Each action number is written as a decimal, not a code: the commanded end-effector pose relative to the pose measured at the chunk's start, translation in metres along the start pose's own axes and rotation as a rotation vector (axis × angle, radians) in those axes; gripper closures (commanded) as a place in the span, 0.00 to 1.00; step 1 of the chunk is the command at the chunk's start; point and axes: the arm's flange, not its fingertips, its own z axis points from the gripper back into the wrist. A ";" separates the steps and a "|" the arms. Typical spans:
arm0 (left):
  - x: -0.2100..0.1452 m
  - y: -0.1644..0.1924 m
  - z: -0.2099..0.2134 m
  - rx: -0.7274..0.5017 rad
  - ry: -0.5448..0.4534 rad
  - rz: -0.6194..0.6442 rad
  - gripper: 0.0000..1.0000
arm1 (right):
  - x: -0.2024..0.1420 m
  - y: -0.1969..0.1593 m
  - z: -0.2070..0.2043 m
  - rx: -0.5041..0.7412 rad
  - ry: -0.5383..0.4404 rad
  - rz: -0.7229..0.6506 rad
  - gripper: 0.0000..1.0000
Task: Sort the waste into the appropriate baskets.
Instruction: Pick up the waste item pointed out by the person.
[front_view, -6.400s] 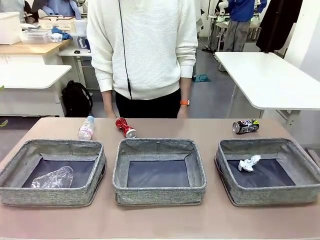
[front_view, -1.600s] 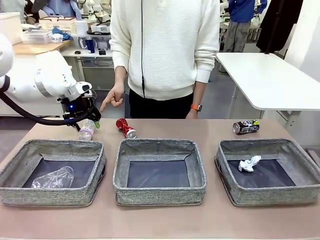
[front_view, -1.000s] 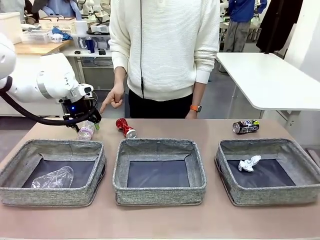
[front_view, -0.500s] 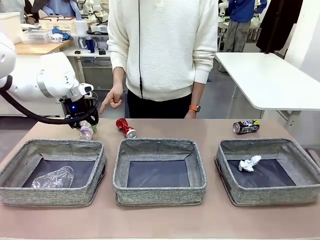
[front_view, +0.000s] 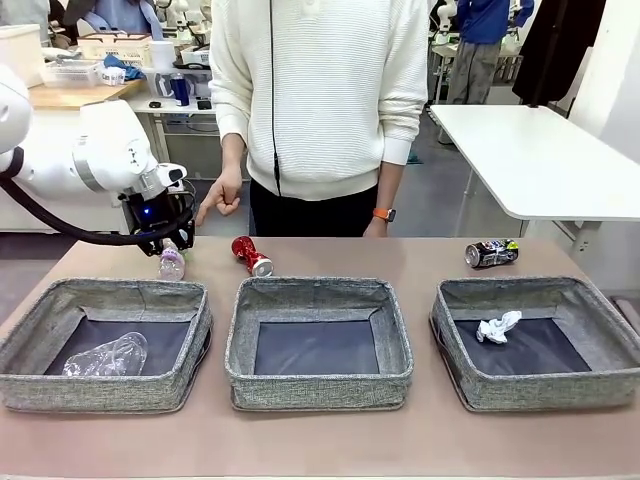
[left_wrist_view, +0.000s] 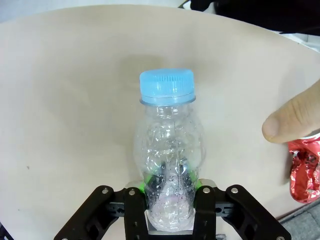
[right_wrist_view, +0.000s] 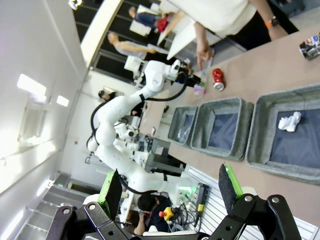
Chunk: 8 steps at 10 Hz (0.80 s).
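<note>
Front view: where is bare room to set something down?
Free: the floor of the middle grey woven basket; the table between the crushed red can and the crushed black can, and its near edge. Crowded: the far left, where the left gripper clasps the small clear bottle beside the person's hand.

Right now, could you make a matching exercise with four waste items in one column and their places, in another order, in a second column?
1. small clear bottle
2. crushed clear plastic bottle
3. crumpled white paper
4. crushed black can

a. on the table, beyond the right basket
b. between the fingers of the left gripper
c. inside the left basket
d. inside the right basket

Pairs: 1-b, 2-c, 3-d, 4-a.
</note>
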 end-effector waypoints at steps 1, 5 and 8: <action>-0.001 0.001 -0.002 0.019 0.015 0.033 1.00 | -0.002 0.002 -0.001 0.012 -0.005 0.011 0.00; -0.044 0.010 0.080 -0.047 -0.016 0.034 1.00 | -0.002 0.002 -0.001 0.012 -0.005 0.011 0.00; -0.183 -0.001 0.196 -0.112 0.106 -0.170 1.00 | -0.002 0.002 -0.001 0.012 -0.005 0.011 0.00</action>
